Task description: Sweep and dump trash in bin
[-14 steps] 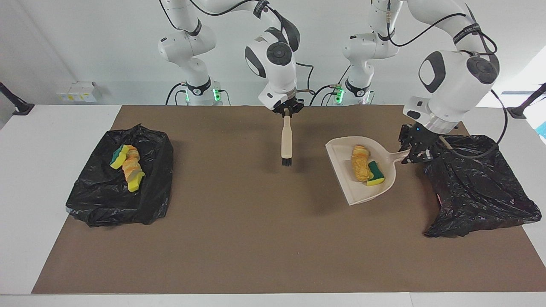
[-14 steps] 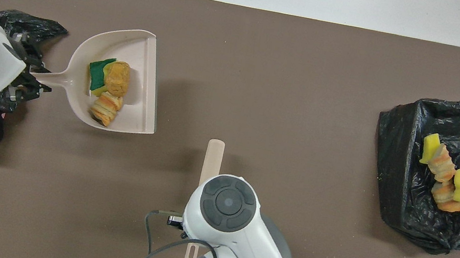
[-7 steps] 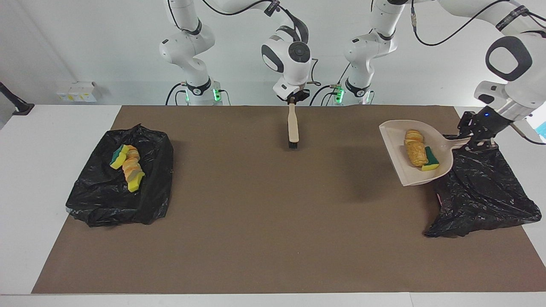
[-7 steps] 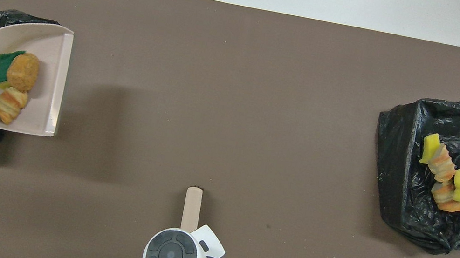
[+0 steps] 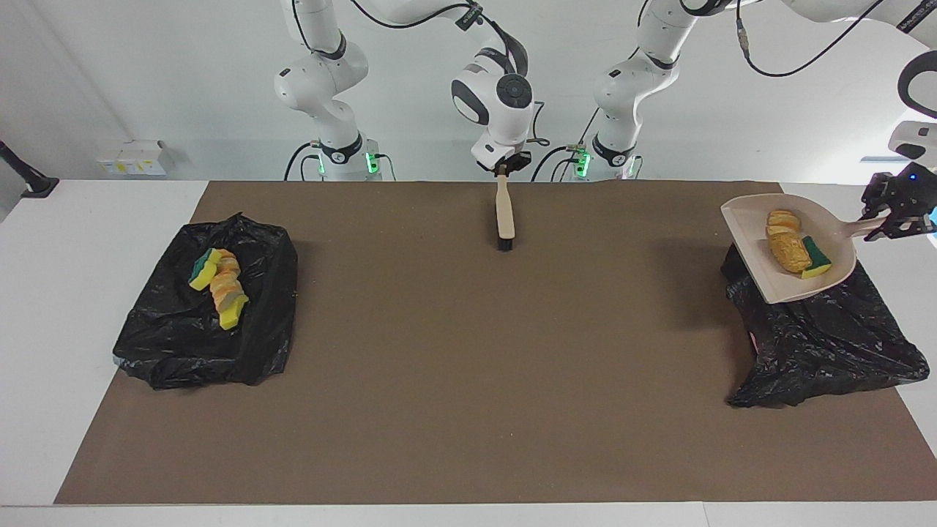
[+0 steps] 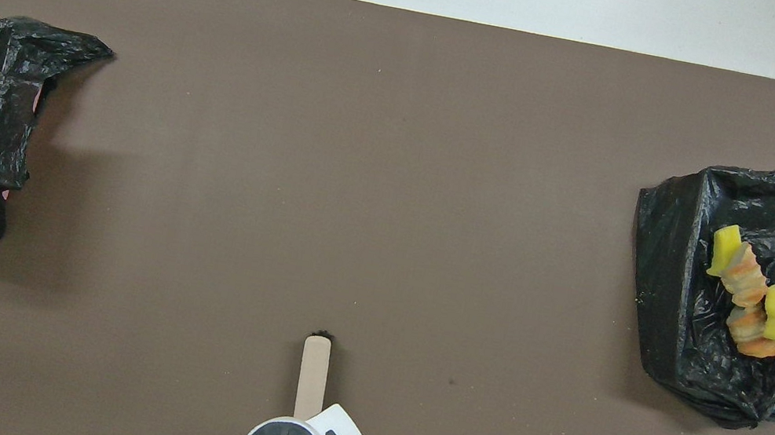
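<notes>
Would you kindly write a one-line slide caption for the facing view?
Left tool holds the loaded dustpan over a black bag; right tool holds the brush.

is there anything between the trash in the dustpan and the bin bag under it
Only the dustpan itself. The left gripper holds the dustpan by its handle, raised directly over the black bin bag at the left arm's end, one sponge chunk and two bread pieces in it. The right gripper holds the brush mid-table, away from it.
</notes>
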